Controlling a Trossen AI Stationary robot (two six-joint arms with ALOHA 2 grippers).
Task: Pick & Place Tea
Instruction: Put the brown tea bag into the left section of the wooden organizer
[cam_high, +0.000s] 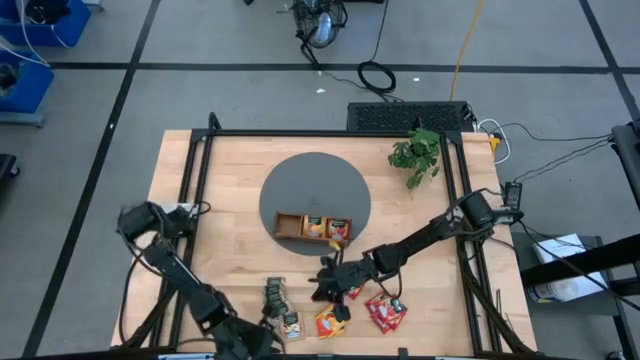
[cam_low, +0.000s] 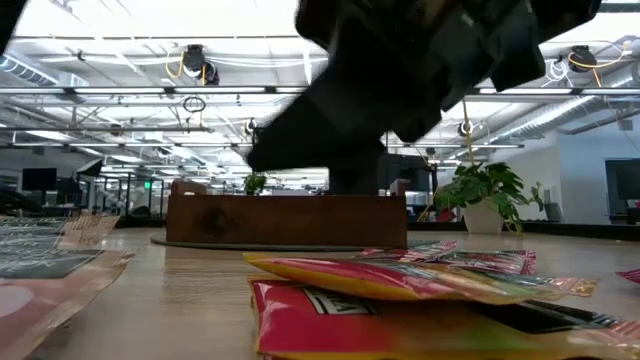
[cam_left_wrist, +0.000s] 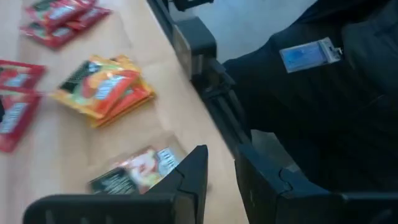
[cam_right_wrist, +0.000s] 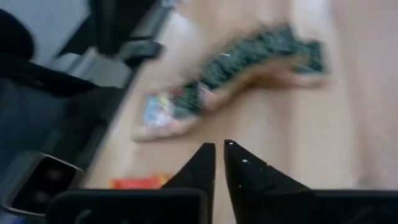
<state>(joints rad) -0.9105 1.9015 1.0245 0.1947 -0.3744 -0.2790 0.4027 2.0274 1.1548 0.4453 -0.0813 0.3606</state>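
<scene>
tea sachets, small flat rectangular packets in dark green (cam_high: 274, 294), orange-yellow (cam_high: 329, 321) and red (cam_high: 385, 313), lie loose in four clusters on the near part of the pale wooden table (cam_high: 215, 180), short of the brown wooden three-compartment tray (cam_high: 290, 227) on its round dark grey mat (cam_high: 315, 170); a few packets already sit in the tray. the right gripper (cam_high: 328, 282) is nearer the orange-yellow and red packets, poised just above the gap between tray and piles, its arm stretched low and diagonally in from the table's right edge. its fingers (cam_right_wrist: 239, 163) stand almost together with nothing visible between them, and whether they are closed cannot be told. the left gripper (cam_left_wrist: 219, 167) moves at the near edge beside the green cluster, fingers parted and empty. a small potted green plant (cam_high: 417, 155) stands at the far right.
</scene>
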